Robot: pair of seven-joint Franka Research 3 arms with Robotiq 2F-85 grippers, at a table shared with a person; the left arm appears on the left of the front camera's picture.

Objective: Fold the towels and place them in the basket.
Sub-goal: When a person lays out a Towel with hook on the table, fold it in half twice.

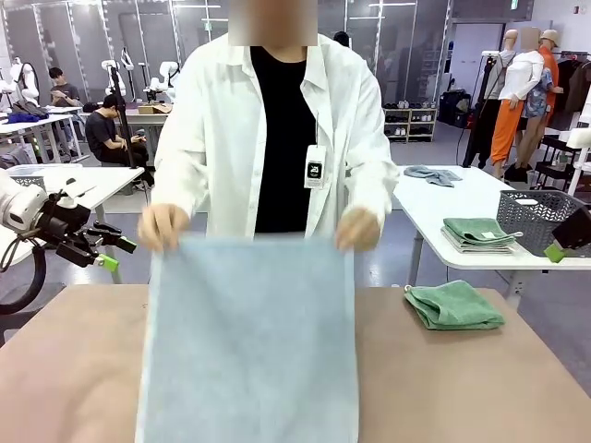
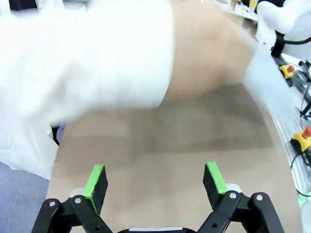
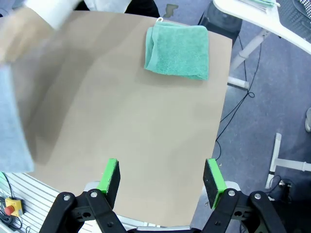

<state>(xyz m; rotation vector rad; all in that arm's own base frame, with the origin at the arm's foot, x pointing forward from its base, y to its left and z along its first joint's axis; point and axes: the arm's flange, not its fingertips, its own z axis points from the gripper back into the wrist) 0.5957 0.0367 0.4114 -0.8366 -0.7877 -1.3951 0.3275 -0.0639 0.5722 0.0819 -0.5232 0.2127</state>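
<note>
1. Pale blue-grey towel (image 1: 249, 341): unfolded, held up by its top corners over the middle of the brown table (image 1: 74, 369), and running down past the bottom edge of the front view. Blurred in both wrist views; cannot tell whether its lower end rests on the tabletop.
2. Pinched at those corners by the person's hands, one (image 1: 163, 226) on the robot's left, the other (image 1: 357, 228) on its right, at the table's far edge.
3. Mint green towel (image 1: 454, 305): folded, lying flat on the brown table at the robot's right near the far edge, apart from the blue-grey one.
4. Basket (image 1: 540, 214): dark mesh, standing on the white table (image 1: 425, 217) behind at the right, with a second folded green towel (image 1: 478, 233) just beside it.
5. Left gripper (image 2: 155, 187): jaws spread wide, nothing between the green pads, above bare tabletop on the robot's left, clear of the towel.
6. Right gripper (image 3: 160, 182): jaws likewise parted and empty, over the table's edge, well apart from the mint towel.
</note>
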